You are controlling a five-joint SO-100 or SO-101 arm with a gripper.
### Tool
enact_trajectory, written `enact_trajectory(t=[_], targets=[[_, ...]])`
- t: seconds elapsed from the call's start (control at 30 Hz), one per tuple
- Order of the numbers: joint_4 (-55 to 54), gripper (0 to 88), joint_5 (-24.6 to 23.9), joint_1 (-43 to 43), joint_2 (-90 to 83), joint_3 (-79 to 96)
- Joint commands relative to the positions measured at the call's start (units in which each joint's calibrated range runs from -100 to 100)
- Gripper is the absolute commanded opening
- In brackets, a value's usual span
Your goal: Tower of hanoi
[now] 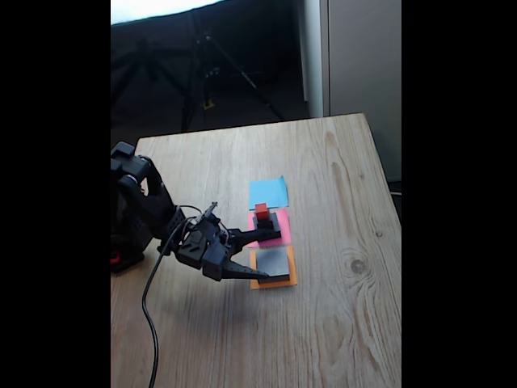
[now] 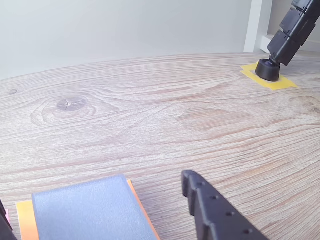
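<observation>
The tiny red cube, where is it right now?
In the fixed view the red cube sits on top of a black block on the pink paper, between the blue paper and the orange paper.

no text or labels can be read.

A light wooden table with grey grain and a dark knot toward four o'clock carries the scene in the fixed view. Beyond its far edge, at eleven o'clock, a black tripod stands on a dark floor below a bright strip of light. At one o'clock rises a pale grey wall panel. In the wrist view a plain whitish wall backs the table.
</observation>
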Motion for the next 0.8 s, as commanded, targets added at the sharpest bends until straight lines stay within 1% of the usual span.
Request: enact_trajectory(t=[0.0,0.2,0.77], targets=[[-2.71,45.4,0.87,0.76,1.67,-1.75],[-6.76,45.4,0.87,0.93,5.69,-2.11],[-11.94,45.3,0.87,2.35,14.32,-6.48]])
